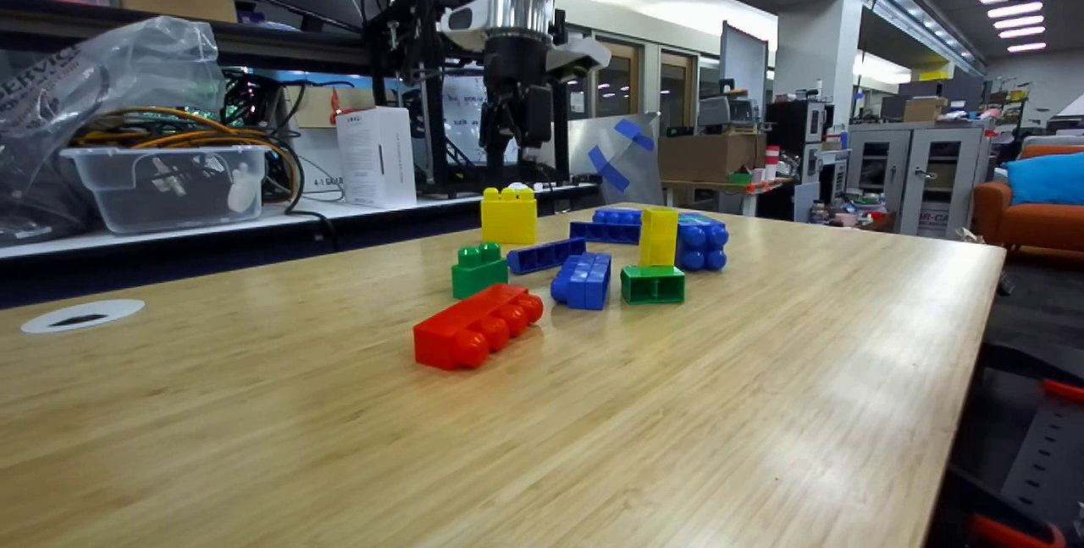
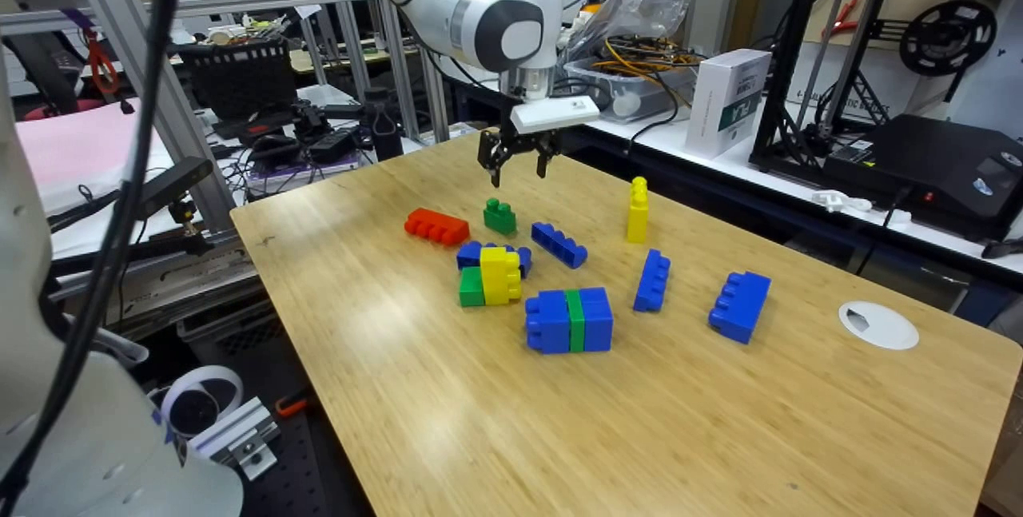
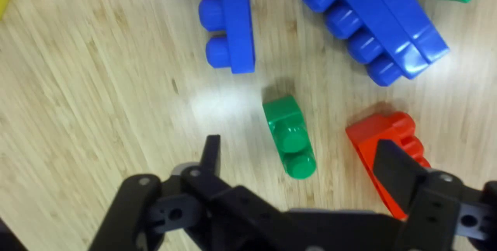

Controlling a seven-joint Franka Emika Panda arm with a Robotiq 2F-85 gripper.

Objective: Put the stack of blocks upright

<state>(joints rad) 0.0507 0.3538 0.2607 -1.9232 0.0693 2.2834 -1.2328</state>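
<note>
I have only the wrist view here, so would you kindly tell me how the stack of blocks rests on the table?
Observer: In an exterior view, the blue-green-blue stack of blocks lies on its side, its studs pointing sideways rather than up.
Operator: Thank you. Is the gripper down around the two-stud green brick?
Observer: No, in both exterior views it hovers above that brick, with a gap between them.
</note>
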